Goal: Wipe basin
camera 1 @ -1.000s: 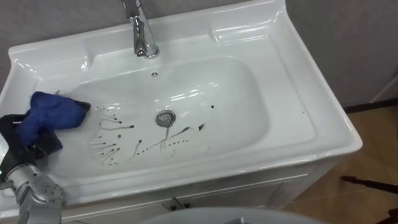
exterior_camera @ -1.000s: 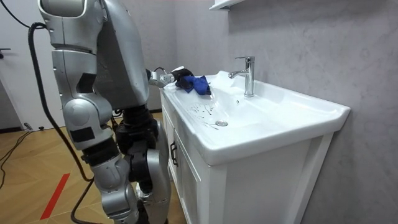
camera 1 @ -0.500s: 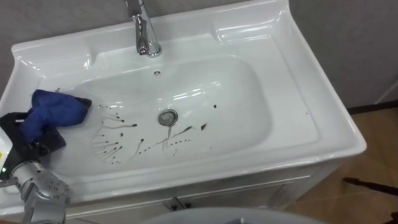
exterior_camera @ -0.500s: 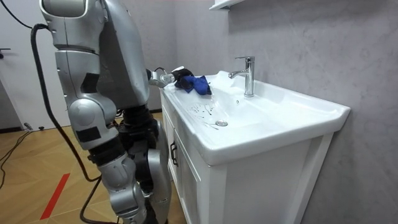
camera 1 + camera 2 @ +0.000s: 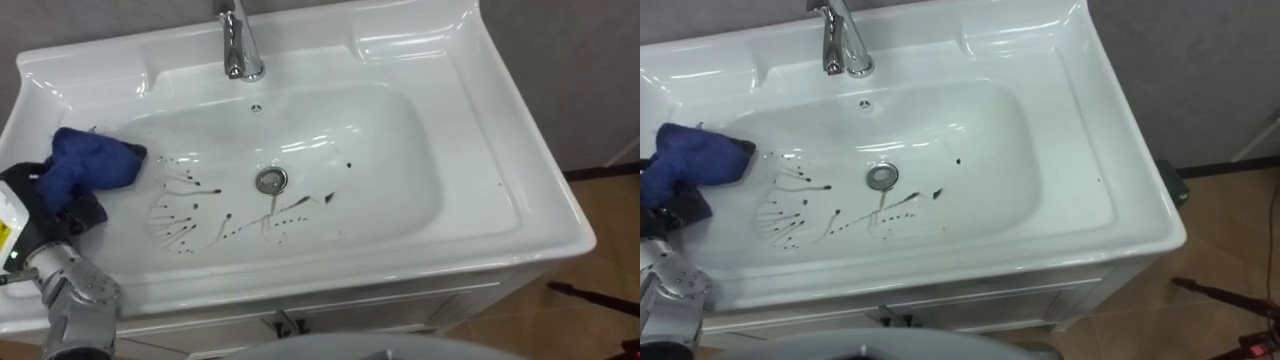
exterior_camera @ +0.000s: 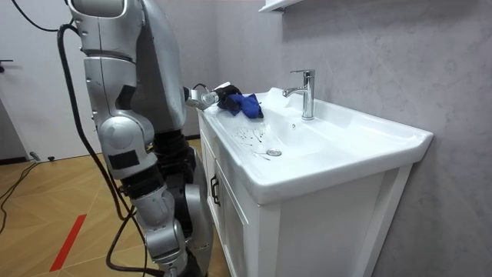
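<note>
Now the left robot hand (image 5: 58, 212) sits at the rim of the basin (image 5: 480, 150), well left of the drain (image 5: 270, 180). Its dark fingers are apparently clenched on the tail of the blue cloth (image 5: 92, 165). The cloth's bunched end points toward the drain, along the bowl's long axis. Dark streaks (image 5: 185, 215) fan out between cloth and drain, a few just past it, so a rightward sweep looks called for. One cloth, one drain, one tap (image 5: 240, 45).
</note>
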